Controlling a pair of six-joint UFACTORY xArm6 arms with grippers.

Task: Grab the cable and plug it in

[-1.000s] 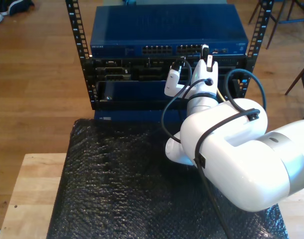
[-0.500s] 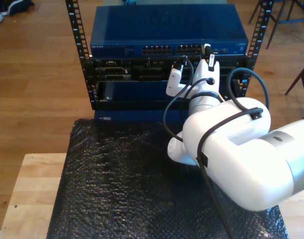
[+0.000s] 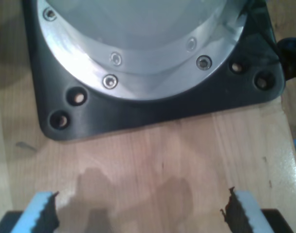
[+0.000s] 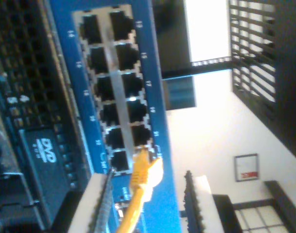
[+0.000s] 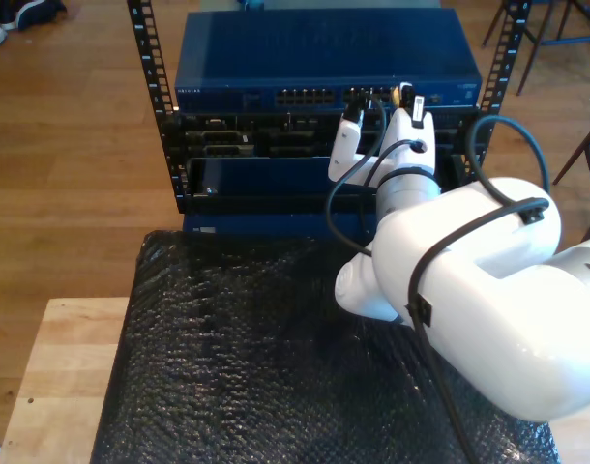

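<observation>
Second wrist view, low middle: my second gripper (image 4: 148,204) pinches the light, bendy cable (image 4: 138,187) just behind its stiff plug, while my first gripper (image 3: 138,213) gapes empty.

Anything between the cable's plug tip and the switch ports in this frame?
Nothing. In the second wrist view the cable in my second gripper has its plug right at a port of the blue switch; whether it is seated cannot be told.
</observation>
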